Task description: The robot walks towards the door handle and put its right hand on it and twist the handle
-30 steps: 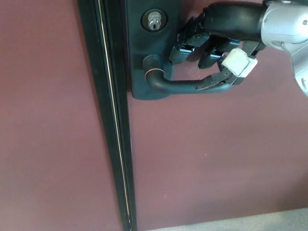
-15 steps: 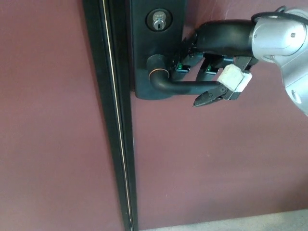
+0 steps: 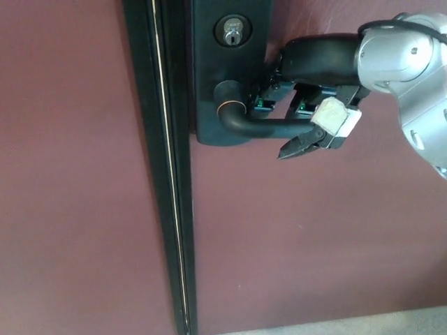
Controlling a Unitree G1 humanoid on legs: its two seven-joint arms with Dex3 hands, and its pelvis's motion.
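Note:
A dark lever door handle (image 3: 258, 125) sticks out to the right from a black lock plate (image 3: 230, 70) on a maroon door. My right hand (image 3: 307, 98) comes in from the right and lies over the lever, its two fingers curled behind and above the bar. The thumb with its white pad (image 3: 335, 118) points down-left in front of the lever's free end. The hand is still partly open around the handle. My left hand does not show.
A silver key cylinder (image 3: 232, 30) sits in the plate above the handle. A black door frame strip (image 3: 164, 167) runs top to bottom on the left. A strip of grey floor (image 3: 363, 324) shows at the bottom right.
The hand has slid down and closed only slightly around the lever, its fingers now tucked behind the bar and the thumb tip below it. The view has shifted slightly.

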